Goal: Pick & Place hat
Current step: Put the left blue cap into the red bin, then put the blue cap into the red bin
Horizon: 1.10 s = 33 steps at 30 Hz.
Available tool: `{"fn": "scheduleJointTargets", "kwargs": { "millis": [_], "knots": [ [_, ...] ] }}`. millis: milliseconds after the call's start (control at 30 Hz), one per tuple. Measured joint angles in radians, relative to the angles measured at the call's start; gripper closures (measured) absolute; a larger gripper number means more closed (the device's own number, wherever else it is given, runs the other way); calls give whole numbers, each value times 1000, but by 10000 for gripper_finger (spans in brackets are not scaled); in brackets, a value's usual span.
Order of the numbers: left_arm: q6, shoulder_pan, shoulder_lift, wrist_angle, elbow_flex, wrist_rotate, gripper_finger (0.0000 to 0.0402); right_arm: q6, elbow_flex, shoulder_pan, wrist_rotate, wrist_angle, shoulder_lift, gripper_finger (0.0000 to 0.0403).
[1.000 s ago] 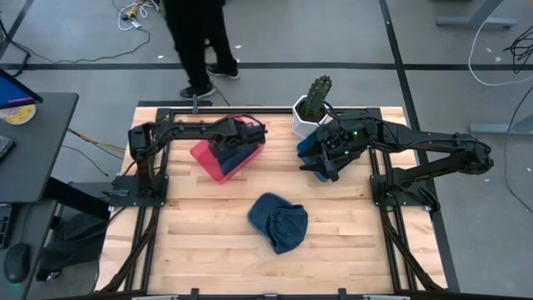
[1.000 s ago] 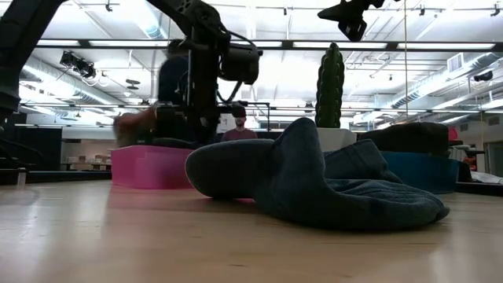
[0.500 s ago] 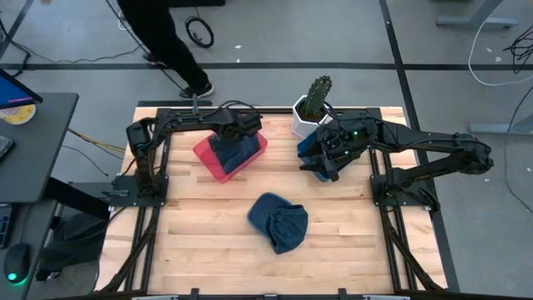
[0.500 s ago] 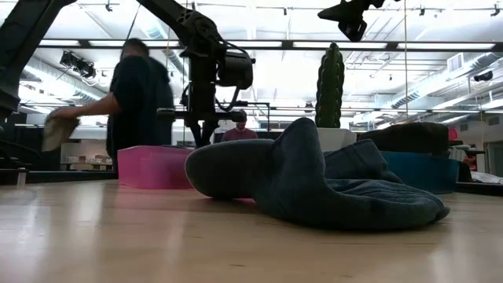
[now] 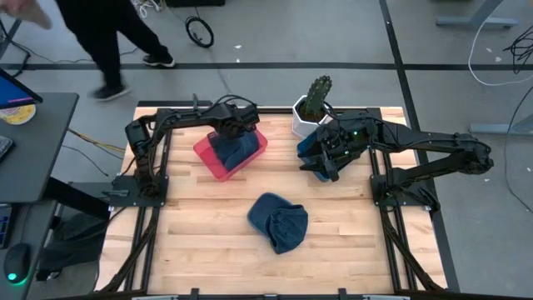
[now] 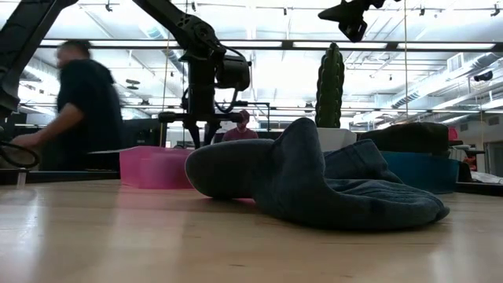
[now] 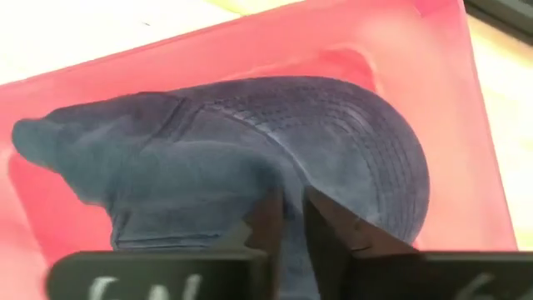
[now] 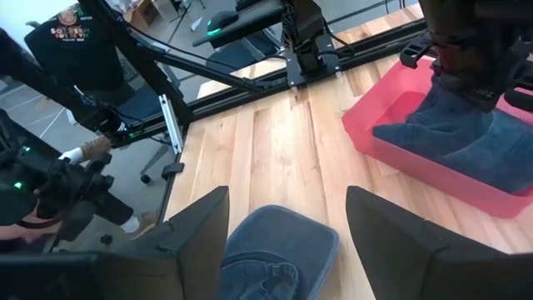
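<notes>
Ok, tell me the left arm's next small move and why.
Probably finish opening the left tool and lift clear: the hat already lies inside the pink bin, and the fingers look only slightly parted over it. A second hat waits mid-table.

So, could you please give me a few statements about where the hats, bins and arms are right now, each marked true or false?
1. A blue hat lies inside the pink bin. True.
2. The left gripper hovers over the blue bin. False: it is above the pink bin, over the hat there.
3. A second blue hat lies loose on the wooden table. True.
4. The cactus stands in a pink pot. False: its pot is white.
5. The right gripper is open. True.
6. The right gripper holds a hat. False: nothing sits between its fingers.
</notes>
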Motion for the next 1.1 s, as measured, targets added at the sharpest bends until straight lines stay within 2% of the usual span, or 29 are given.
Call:
{"fn": "scheduleJointTargets", "kwargs": {
  "millis": [167,333,533,700,800,900,1100],
  "knots": [
    [97,0,-6,15,0,20,278,0,0,0,0,-3,0,158],
    [286,-13,-52,54,0,-17,213,0,0,0,0,-3,0,158],
    [468,-23,-154,67,0,-44,162,1,0,0,0,-12,0,158],
    [686,-89,-301,83,0,16,148,8,0,0,0,-81,0,158],
    [807,-156,-388,82,0,100,150,8,0,0,0,-146,0,158],
    [840,-236,-460,82,2,181,156,8,0,0,0,-210,0,158],
    [850,-420,-520,81,2,178,167,8,-18,31,1,-259,12,158]
  ]
}}
